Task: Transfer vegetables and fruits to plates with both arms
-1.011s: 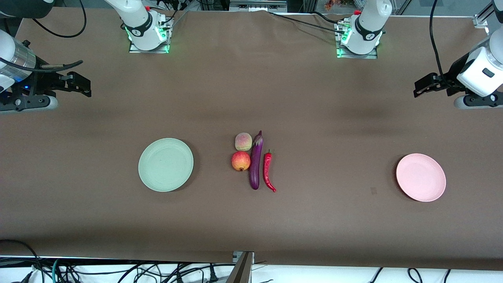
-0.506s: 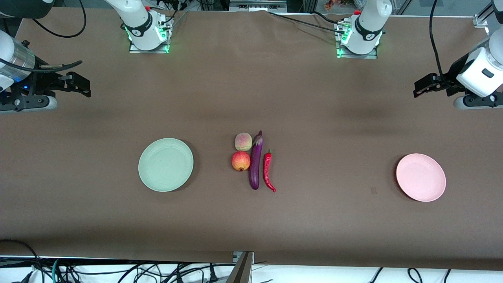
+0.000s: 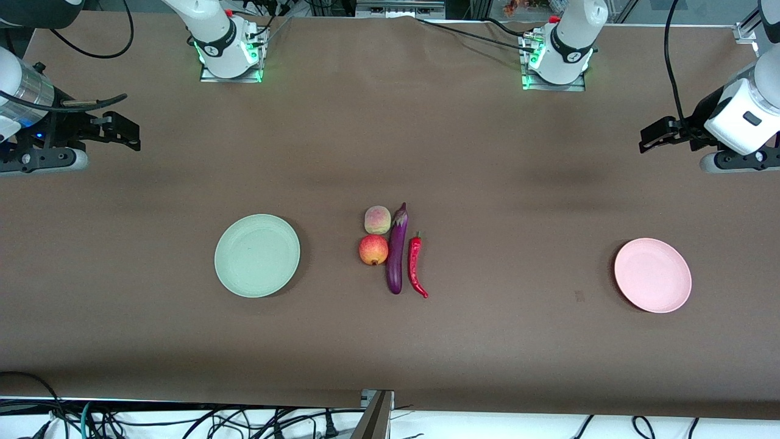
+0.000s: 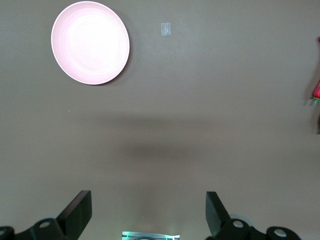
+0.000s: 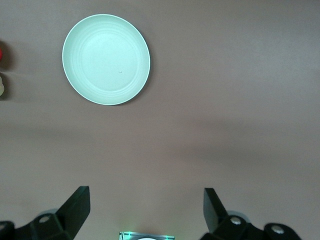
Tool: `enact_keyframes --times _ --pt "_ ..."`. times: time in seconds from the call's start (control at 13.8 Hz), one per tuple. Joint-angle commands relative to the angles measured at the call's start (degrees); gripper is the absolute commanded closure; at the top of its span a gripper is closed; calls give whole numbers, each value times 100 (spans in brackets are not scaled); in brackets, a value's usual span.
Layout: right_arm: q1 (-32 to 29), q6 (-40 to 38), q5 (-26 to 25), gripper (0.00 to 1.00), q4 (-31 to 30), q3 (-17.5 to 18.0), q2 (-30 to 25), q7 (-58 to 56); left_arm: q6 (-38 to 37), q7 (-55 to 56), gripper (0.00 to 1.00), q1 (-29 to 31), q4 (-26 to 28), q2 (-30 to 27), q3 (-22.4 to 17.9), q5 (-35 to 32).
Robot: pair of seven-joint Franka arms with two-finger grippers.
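A pale peach [image 3: 377, 219], a red-orange apple [image 3: 373, 250], a purple eggplant [image 3: 397, 250] and a red chili [image 3: 415, 265] lie close together at the table's middle. The mint green plate [image 3: 257, 255] sits toward the right arm's end and shows in the right wrist view [image 5: 106, 59]. The pink plate [image 3: 652, 275] sits toward the left arm's end and shows in the left wrist view [image 4: 90, 42]. My left gripper [image 3: 649, 135] [image 4: 148, 210] is open and empty over bare table. My right gripper [image 3: 125, 131] [image 5: 145, 207] is open and empty over bare table.
The brown table cover [image 3: 487, 183] has a small tape mark [image 3: 579, 296] beside the pink plate, also in the left wrist view [image 4: 166, 29]. Arm bases [image 3: 228, 55] [image 3: 557, 61] stand along the table's edge farthest from the front camera. Cables hang at the near edge.
My left gripper has shifted very slightly toward the table's middle, its wrist tilting a little. The right arm, the produce and the plates have not moved.
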State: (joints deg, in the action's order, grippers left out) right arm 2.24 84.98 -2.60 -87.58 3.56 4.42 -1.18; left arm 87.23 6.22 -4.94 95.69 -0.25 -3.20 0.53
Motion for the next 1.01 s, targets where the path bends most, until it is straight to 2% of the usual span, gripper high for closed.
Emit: enact_keyframes --times 0.0,0.22,0.36,0.43,0.65,0.94 --pt "-92 -8 -48 0 83 83 15 -110 -84 -86 0 11 -86 43 4 79" --pt "-92 -8 -48 0 83 83 15 -119 -92 -16 0 -24 -173 113 39 70" --pt "-92 -8 -48 0 110 83 15 -119 -92 281 0 -103 -480 367 83 88" --pt "-92 -8 -48 0 110 83 33 -119 -92 475 0 -155 -673 525 257 105" --pt "-92 -16 -57 0 119 83 33 -119 -84 1274 0 -278 -1183 1096 478 499" --pt "-92 1 -48 0 136 83 42 -110 74 2259 0 -945 -2026 2210 487 668"
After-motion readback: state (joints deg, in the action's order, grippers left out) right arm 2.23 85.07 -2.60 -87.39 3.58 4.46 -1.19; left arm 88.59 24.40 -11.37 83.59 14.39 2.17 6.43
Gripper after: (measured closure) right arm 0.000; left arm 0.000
